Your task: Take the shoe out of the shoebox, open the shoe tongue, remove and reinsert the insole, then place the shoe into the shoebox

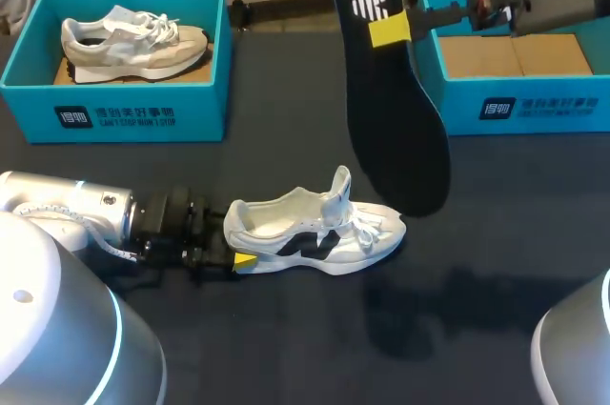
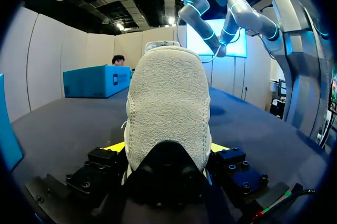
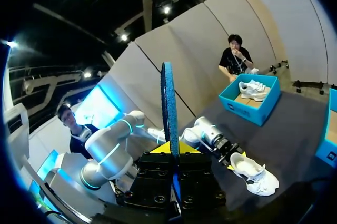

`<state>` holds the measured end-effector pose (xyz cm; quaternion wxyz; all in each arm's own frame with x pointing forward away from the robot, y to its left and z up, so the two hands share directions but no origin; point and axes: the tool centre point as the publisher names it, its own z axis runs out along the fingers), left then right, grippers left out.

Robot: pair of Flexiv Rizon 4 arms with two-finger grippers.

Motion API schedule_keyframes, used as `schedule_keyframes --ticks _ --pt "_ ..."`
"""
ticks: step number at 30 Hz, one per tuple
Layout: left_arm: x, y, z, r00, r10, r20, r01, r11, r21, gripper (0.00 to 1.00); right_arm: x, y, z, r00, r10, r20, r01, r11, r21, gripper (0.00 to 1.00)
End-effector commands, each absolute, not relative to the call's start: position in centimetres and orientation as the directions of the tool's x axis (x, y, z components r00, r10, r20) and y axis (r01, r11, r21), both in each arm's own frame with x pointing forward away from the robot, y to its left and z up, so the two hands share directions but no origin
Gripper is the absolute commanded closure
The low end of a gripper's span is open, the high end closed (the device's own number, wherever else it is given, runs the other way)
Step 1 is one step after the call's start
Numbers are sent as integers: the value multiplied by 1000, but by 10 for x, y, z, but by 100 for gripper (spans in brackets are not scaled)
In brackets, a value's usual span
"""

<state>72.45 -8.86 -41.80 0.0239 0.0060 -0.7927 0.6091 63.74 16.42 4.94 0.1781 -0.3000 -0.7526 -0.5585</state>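
Note:
A white shoe [image 1: 315,230] with a black logo lies on its sole at the middle of the dark table, tongue pulled up. My left gripper [image 1: 237,247] comes in low from the left, its fingers on both sides of the shoe's heel [image 2: 167,103], yellow tips pressed against it. My right gripper [image 1: 389,29] is shut on the black insole [image 1: 396,110], which hangs above the table behind the toe. In the right wrist view the insole [image 3: 169,108] stands edge-on between that gripper's [image 3: 171,149] tips, with the shoe [image 3: 257,174] far below.
A blue shoebox [image 1: 114,105] at the back left holds a beige shoe [image 1: 133,41]. A second blue shoebox [image 1: 534,105] at the back right shows only its cardboard floor. Bare tabletop lies in front of the white shoe.

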Motion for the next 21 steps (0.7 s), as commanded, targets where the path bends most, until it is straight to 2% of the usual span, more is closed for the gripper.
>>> schedule_keyframes --ticks 1,18,21 --pt "724 -89 -420 -999 16 44 -38 258 -965 100 637 166 46 -759 267 594 646 196 738 100" --pt "724 -89 -420 -999 16 44 -38 258 -965 100 637 166 46 -759 267 594 646 196 738 100" --pt "726 -86 -419 -999 9 48 -43 291 -956 100 637 166 46 -759 267 594 646 196 738 100"
